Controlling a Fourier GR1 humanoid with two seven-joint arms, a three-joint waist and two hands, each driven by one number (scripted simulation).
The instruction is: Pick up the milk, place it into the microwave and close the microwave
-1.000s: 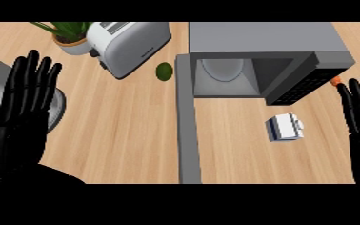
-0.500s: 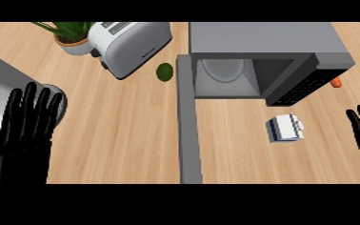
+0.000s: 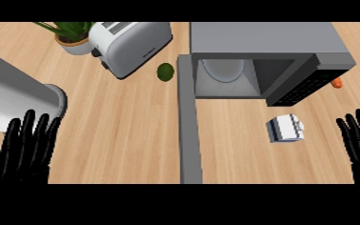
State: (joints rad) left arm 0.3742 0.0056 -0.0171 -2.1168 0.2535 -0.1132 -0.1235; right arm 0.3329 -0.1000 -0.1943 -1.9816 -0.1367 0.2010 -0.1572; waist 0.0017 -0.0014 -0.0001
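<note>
we note a pale wood-grain counter [image 3: 126,124], a grey microwave [image 3: 264,38] with a black panel, and a white-and-grey milk carton [image 3: 285,127]. the toaster [image 3: 130,45] is white with black trim, the avocado [image 3: 165,71] dark green, the plant [image 3: 67,29] green in a whitish-grey pot with a tan rim. both hands, left [image 3: 28,148] and right [image 3: 349,136], are black.

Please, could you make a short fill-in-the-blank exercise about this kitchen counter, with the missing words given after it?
1. The microwave door stands ____.
2. The milk lies on the counter in front of the ____.
3. The small green fruit lies beside the ____.
4. Of the two hands, the right hand is nearer to the ____.

Missing words: open; microwave; toaster; milk
</note>
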